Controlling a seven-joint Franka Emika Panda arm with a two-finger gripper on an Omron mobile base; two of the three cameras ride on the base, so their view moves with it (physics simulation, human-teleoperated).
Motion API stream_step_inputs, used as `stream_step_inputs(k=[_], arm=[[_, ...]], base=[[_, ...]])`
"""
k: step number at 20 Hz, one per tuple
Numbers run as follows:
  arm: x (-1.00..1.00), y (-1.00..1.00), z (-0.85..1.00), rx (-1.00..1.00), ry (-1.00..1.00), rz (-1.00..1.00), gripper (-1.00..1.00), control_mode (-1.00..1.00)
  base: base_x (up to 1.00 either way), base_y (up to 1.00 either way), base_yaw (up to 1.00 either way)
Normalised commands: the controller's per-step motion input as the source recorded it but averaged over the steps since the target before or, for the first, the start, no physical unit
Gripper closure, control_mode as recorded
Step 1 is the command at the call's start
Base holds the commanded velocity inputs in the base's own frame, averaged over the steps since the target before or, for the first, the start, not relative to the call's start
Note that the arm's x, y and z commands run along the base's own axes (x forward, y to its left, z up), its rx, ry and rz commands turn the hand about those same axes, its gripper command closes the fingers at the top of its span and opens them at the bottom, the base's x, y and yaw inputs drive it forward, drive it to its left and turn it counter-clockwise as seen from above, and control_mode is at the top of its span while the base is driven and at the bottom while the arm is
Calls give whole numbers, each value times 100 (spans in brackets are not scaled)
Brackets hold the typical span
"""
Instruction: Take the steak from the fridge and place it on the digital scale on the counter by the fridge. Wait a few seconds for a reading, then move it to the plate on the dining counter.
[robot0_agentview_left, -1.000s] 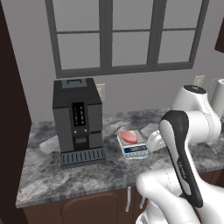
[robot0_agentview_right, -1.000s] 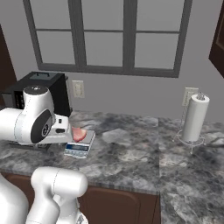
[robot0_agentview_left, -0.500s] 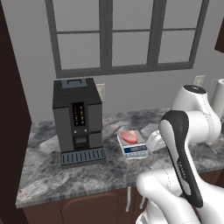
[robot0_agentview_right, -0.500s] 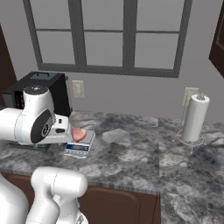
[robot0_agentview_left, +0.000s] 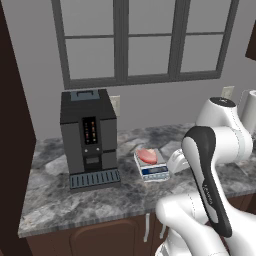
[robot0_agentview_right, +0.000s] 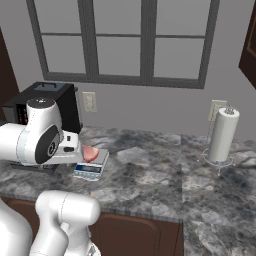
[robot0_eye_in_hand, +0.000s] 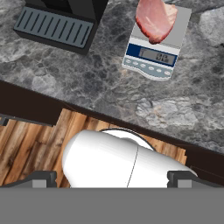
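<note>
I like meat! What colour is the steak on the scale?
Pinkish red; the steak shows best in the hand view.

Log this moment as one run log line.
steak: on scale | hand: open, holding nothing, back from counter | phase: waiting for reading

Glossy white arm (robot0_agentview_left: 220, 145), dark joints

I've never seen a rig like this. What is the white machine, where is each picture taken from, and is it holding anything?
It is a rendered kitchen. The white machine is a robot arm on a driving base. Two cameras sit behind it, left and right; a third rides on its hand, looking down. On the grey counter stand a black coffee machine and a digital scale with the pink steak lying on it. A paper towel roll stands further right. The hand is open and holds nothing.
</note>
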Motion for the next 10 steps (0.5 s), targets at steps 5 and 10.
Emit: stream_step_inputs(k=[5, 10], arm=[[0, 0, 0, 0, 0, 0, -100, -100], [0, 0, 0, 0, 0, 0, -100, -100]], base=[[0, 0, 0], [0, 0, 0]])
